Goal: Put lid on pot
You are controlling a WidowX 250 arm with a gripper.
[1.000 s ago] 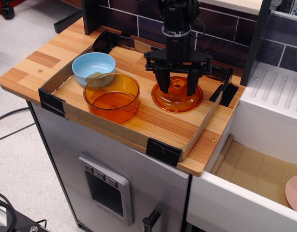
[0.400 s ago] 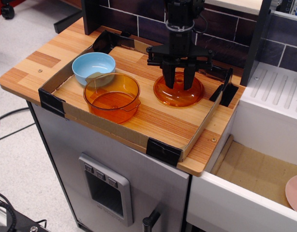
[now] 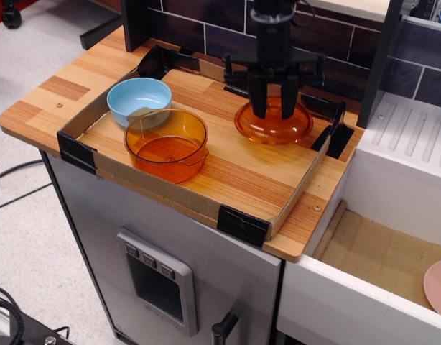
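The orange glass lid (image 3: 273, 123) hangs a little above the wooden tray floor at the back right, held by its centre knob. My gripper (image 3: 274, 108) comes straight down from above and is shut on the knob, with its black fingers (image 3: 259, 99) on either side of it. The deep orange pot (image 3: 166, 144) stands open on the tray floor to the left, well apart from the lid.
A light blue bowl (image 3: 138, 100) touches the pot's back left side. A low cardboard wall with black taped corners (image 3: 242, 224) rings the tray. A dark brick wall stands behind. A white sink unit (image 3: 414, 151) lies to the right, with a pink plate (image 3: 439, 286) below.
My gripper closed on the lid's knob and lifted the lid off the tray floor, carrying it up and slightly toward the back right. The pot and bowl have not moved.
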